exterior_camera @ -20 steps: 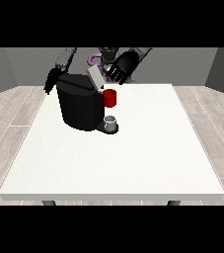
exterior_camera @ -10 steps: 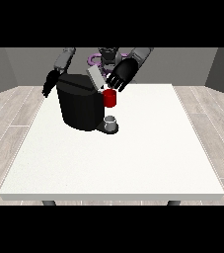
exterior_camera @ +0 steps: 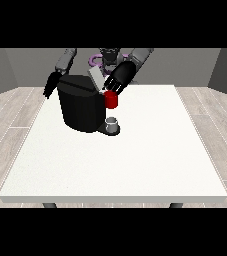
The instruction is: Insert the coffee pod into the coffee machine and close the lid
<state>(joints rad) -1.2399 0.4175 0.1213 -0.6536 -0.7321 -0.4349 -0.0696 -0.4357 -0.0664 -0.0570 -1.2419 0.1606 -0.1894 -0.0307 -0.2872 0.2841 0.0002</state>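
A black coffee machine (exterior_camera: 79, 107) stands on the white table (exterior_camera: 120, 160) left of centre, with a red front part (exterior_camera: 111, 100) and a small grey cup (exterior_camera: 112, 123) on its base. Its grey lid (exterior_camera: 96, 77) is tilted up at the top. The hand at the view's right (exterior_camera: 119, 78) is beside the lid's right side, fingers pointing down toward the red part. The hand at the view's left (exterior_camera: 51, 84) hangs beside the machine's far left edge with fingers relaxed. No coffee pod shows in this view.
The table stretches wide in front of and to the right of the machine. The robot's torso (exterior_camera: 107, 56) stands behind the table's far edge. Wooden floor (exterior_camera: 10, 125) surrounds the table.
The hand at the view's right has come down and leftward beside the raised lid. The other hand has barely moved.
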